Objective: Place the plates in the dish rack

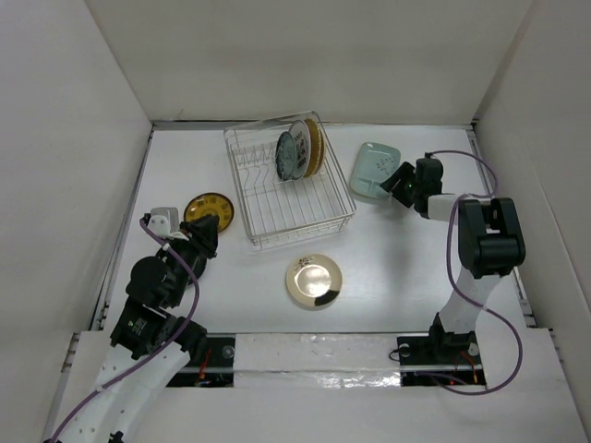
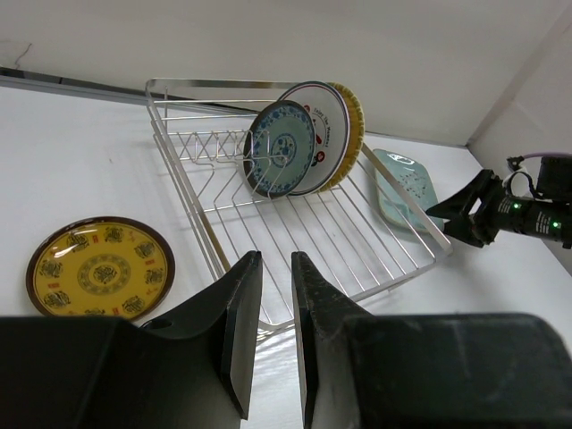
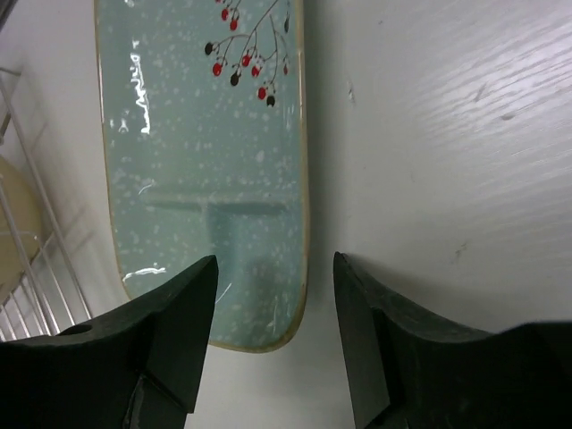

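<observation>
A: Lining up right tool [image 3: 274, 259], spread wide and empty, over pale green dish [image 3: 210, 152] corner; dish flat on counter [image 1: 397, 277], upper right overhead, beside dish rack [image 1: 286, 185].

B: Lower until rim sits between jaws; close gently.

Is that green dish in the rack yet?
No. The green dish lies flat outside the rack, beside it.

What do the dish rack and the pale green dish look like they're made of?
Dish rack: metal wire by the look, bright silver, thin rods; chrome or stainless, can't tell. Pale green dish: likely glazed ceramic, glossy, white speckles, sharp highlights, tan rim.
</observation>
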You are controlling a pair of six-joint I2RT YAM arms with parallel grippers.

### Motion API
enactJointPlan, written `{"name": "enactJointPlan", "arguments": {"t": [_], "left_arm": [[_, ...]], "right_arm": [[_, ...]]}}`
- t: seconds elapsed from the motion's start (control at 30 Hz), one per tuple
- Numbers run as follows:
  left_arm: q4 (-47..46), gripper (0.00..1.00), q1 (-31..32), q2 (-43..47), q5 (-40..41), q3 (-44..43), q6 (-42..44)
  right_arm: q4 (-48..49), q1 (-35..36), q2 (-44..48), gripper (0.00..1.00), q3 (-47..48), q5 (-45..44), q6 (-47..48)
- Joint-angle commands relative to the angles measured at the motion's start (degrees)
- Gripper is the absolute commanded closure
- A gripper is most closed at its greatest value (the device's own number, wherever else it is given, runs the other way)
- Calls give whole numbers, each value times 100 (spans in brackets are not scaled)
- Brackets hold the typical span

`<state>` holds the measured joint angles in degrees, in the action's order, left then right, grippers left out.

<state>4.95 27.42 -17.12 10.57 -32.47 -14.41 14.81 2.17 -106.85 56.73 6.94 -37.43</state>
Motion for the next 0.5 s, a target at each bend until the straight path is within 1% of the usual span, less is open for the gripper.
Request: {"name": "enactJointPlan", "arguments": {"t": [0.0,0.03,0.1,0.13,0.2,0.27,0.3,0.33,0.37,0.4,0.47], "left_arm": [[-302,83,35,16,24,-67,35],[-302,83,35,16,33,-75,35],[-293,83,35,25,50,-84,44],[-302,83,35,42,68,-84,44],[-284,83,35,104,103,-76,35],[-284,83,35,148,147,-75,44],[-284,83,35,165,156,-75,44],[-284,83,35,166,165,-84,44],[-284,83,35,157,165,-84,44],[-284,83,35,166,165,-84,53],[-267,83,35,201,182,-84,53]], "right_arm": [[-2,-86,-230,41,241,729,-291],[-83,-164,-292,42,433,921,-248],[-250,-305,-467,49,558,1246,-204],[-320,-358,-521,49,663,1379,-142],[-347,-445,-600,53,682,1617,-124],[-399,-507,-600,55,664,1802,-80],[-426,-508,-609,59,655,1846,-45],[-417,-508,-627,67,655,1933,-36],[-417,-568,-644,78,655,1977,-45],[-452,-569,-670,83,681,2021,-45],[-426,-621,-697,100,690,2101,-80]]}}
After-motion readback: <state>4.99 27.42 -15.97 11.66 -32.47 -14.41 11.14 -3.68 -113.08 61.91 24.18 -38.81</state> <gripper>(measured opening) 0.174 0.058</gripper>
